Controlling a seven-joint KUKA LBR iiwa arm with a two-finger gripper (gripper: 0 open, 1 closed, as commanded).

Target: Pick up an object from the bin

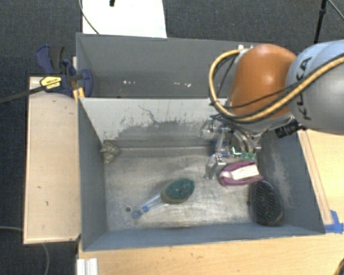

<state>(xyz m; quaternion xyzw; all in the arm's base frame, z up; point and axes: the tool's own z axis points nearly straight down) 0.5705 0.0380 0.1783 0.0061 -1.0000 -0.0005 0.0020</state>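
Tool point(217, 164) is hanging low in the bin point(97, 153), just left of the purple-and-white packet point(239, 173); wide or narrow, cannot tell. Black oval brush point(266, 202) is lying just below-right of the packet, green brush point(175, 191) well left of it.

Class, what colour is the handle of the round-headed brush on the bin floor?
Blue handle on the dark-green round-headed brush, in the camera view.

A single camera looks down on the grey metal bin point(97, 153) from above, tilted so the far wall at 12 o'clock shows its inner face. It stands far enough off to take in the whole bin and the dark carpet point(23, 27) around it. The KUKA arm point(327, 90) enters from 3 o'clock.
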